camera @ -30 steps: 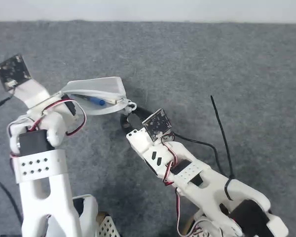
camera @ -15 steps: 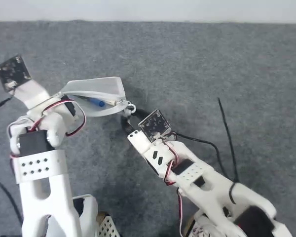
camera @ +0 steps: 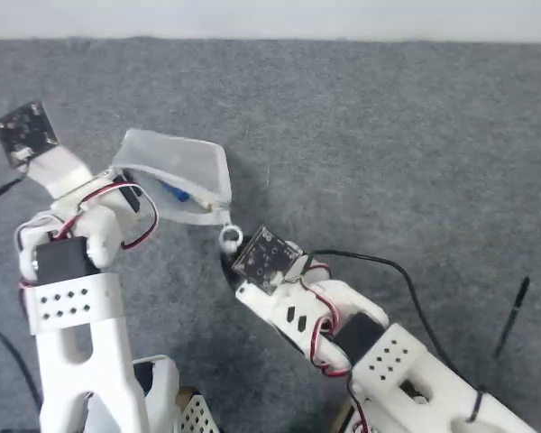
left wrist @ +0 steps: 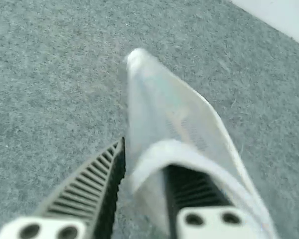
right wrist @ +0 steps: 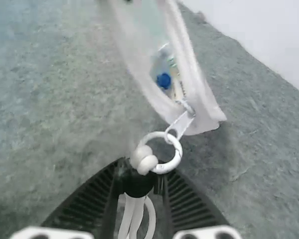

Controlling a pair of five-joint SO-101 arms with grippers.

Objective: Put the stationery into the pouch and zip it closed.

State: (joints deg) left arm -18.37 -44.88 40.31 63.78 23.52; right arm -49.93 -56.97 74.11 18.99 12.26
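- Left wrist view: left fingers (left wrist: 97, 186) clamped the pouch (left wrist: 179, 114) rim.
- Right wrist view: right fingers (right wrist: 184, 199) pinched the zip cord (right wrist: 143, 160); a blue pen (right wrist: 163, 79) lay inside.
- From above, the pouch stretched between both arms, zip end toward the right.

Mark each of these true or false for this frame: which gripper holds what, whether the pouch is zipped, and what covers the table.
1. The left gripper grips one end of the pouch. True.
2. The pouch is zipped fully closed. False: its mouth gapes, and a blue-capped item shows inside.
3. The right gripper is clamped on the cord tied to the zipper's ring. True.
4. The table is bare wood. False: it has a grey, carpet-like surface.
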